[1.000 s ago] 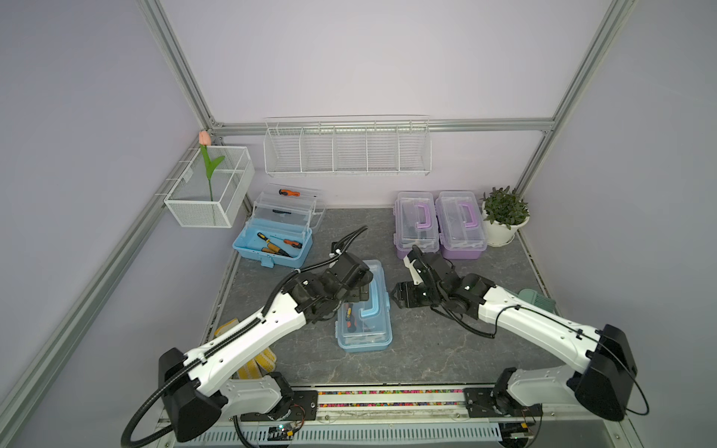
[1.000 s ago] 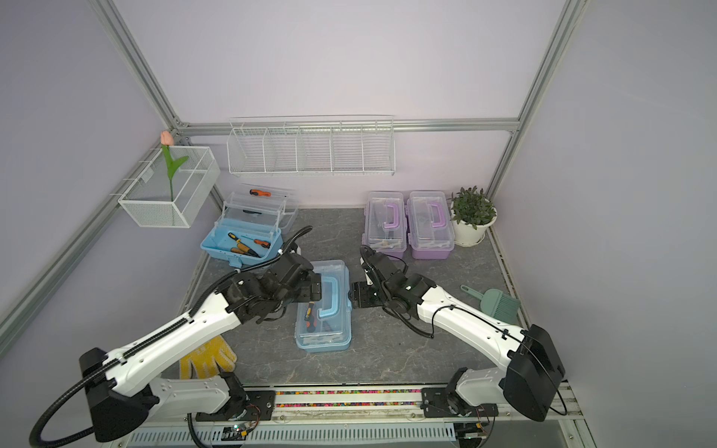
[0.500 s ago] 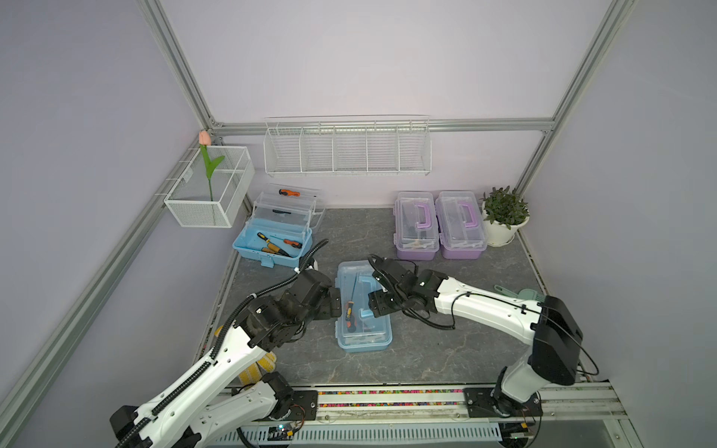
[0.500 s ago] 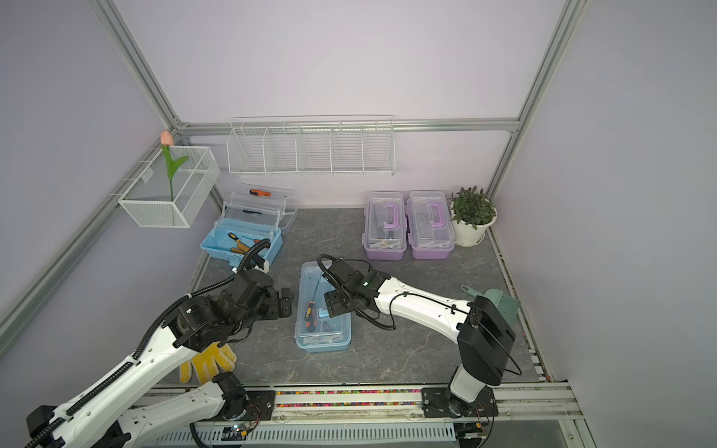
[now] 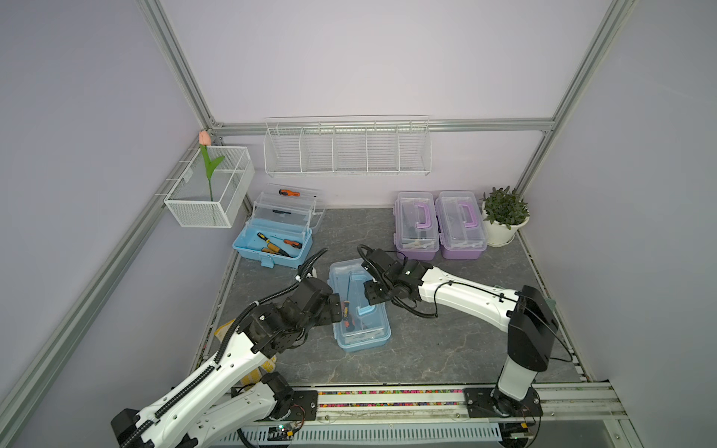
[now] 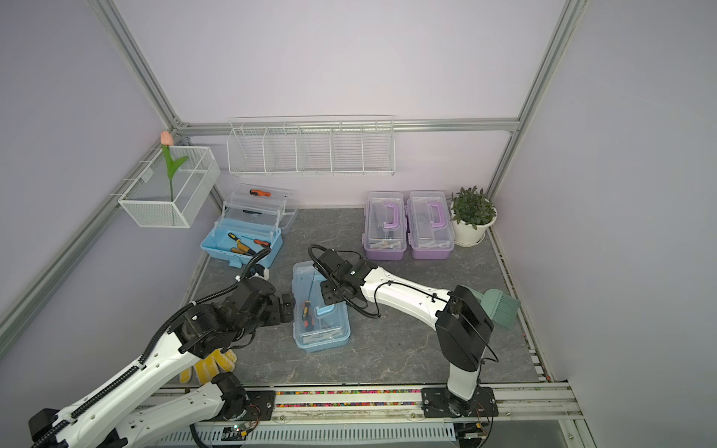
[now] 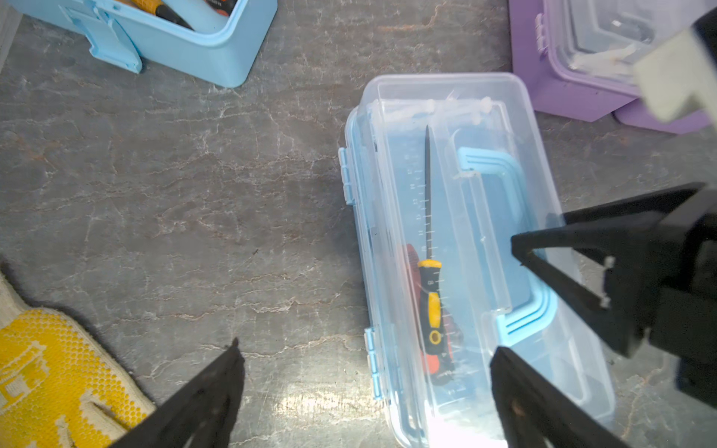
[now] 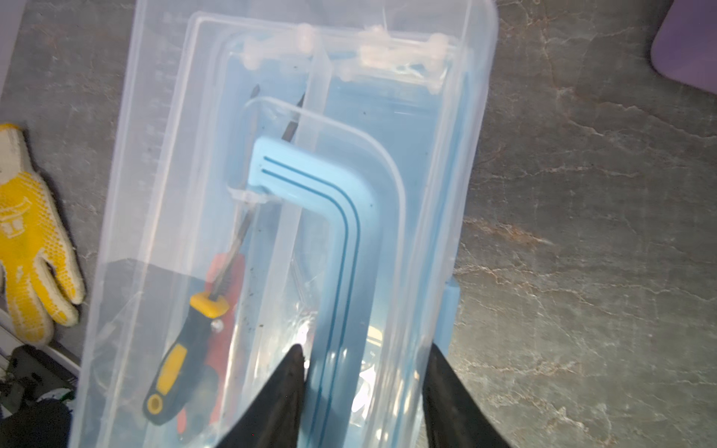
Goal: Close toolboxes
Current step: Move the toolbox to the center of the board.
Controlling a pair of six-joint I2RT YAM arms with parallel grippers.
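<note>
Left fingers [image 7: 201, 399] withdrawn, screwdriver [image 7: 432, 310] inside toolbox [image 7: 366, 240]

White arms [image 5: 465, 296] with black joints [image 5: 529, 333] and cables [image 5: 271, 298].

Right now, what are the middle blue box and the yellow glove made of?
Box: probably plastic; the lid is clear and glossy, as the screwdriver shows through and light glints off. Glove: seemingly knitted fabric, matte, with raised yellow dots, perhaps rubber.

No legible text, labels or numbers
</note>
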